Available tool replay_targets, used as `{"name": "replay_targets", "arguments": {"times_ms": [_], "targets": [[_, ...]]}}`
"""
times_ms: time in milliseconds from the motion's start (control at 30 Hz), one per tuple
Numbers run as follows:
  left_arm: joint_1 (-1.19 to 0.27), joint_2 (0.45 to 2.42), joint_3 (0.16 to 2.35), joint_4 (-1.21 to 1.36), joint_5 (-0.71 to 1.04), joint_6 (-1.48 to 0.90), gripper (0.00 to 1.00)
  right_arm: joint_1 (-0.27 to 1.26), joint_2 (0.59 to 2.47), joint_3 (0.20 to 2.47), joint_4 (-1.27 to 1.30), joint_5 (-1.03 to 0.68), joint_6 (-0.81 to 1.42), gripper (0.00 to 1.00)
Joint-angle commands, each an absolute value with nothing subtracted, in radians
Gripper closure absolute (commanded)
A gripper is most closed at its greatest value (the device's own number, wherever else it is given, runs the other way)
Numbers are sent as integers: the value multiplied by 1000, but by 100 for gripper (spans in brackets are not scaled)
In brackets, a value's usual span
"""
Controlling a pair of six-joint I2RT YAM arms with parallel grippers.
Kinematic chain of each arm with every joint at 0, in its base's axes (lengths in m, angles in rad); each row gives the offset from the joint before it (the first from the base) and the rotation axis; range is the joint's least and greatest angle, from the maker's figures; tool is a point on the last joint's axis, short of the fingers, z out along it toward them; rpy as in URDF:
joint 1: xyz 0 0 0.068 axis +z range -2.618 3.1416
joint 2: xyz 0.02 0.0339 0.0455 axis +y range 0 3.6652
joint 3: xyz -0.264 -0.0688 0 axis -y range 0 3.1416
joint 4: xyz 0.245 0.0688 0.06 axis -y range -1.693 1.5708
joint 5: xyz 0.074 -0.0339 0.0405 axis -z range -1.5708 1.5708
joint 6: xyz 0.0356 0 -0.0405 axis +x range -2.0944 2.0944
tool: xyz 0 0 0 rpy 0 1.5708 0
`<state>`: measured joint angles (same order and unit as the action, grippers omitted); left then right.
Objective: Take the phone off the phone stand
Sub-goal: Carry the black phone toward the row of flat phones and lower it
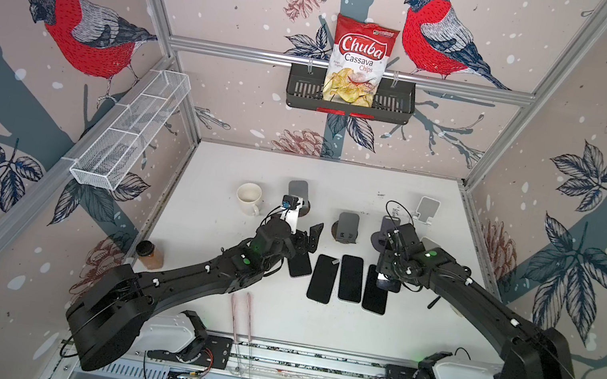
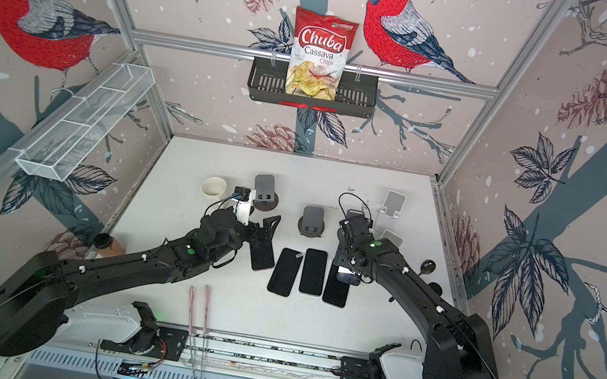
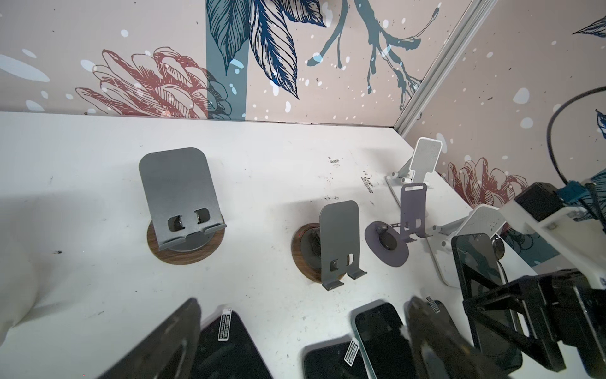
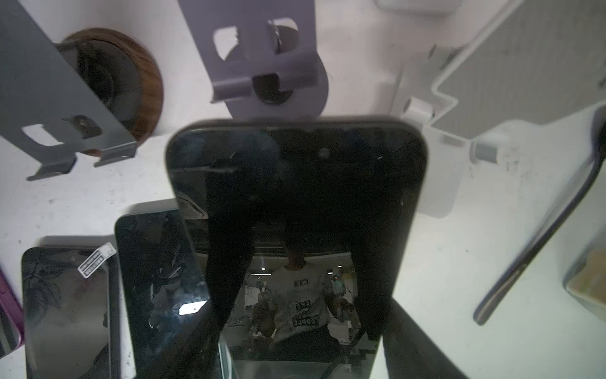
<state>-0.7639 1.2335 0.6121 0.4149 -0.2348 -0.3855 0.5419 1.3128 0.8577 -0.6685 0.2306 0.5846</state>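
My right gripper [image 1: 388, 275] is shut on a black phone [image 4: 295, 197], holding it by its long edges above the table. In the right wrist view the phone hangs just in front of the empty purple phone stand [image 4: 262, 62], apart from it. A white stand [image 3: 482, 223] sits partly behind the held phone [image 3: 482, 282]. Two grey stands on wooden bases [image 1: 347, 227] [image 1: 299, 194] and a far white stand [image 1: 426, 210] are empty too. My left gripper [image 1: 307, 240] is open over the leftmost of several phones [image 1: 323, 278] lying flat in a row, with nothing between its fingers [image 3: 164, 344].
A white mug [image 1: 249, 198] stands left of the stands and a brown jar [image 1: 149, 255] sits by the left wall. Pink tongs [image 1: 241, 314] lie near the front rail and a dark spoon [image 2: 427, 268] near the right wall. A chip bag [image 1: 360, 61] sits in the wall basket.
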Motion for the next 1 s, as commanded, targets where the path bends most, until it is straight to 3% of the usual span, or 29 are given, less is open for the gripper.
{"name": "replay_targets", "arguments": {"times_ms": [0, 967], "targets": [[-759, 1236, 605, 482, -214, -380, 4, 534, 1302, 842, -710, 266, 654, 36], [-700, 1246, 583, 546, -164, -360, 4, 466, 1336, 714, -762, 249, 779, 36]]}}
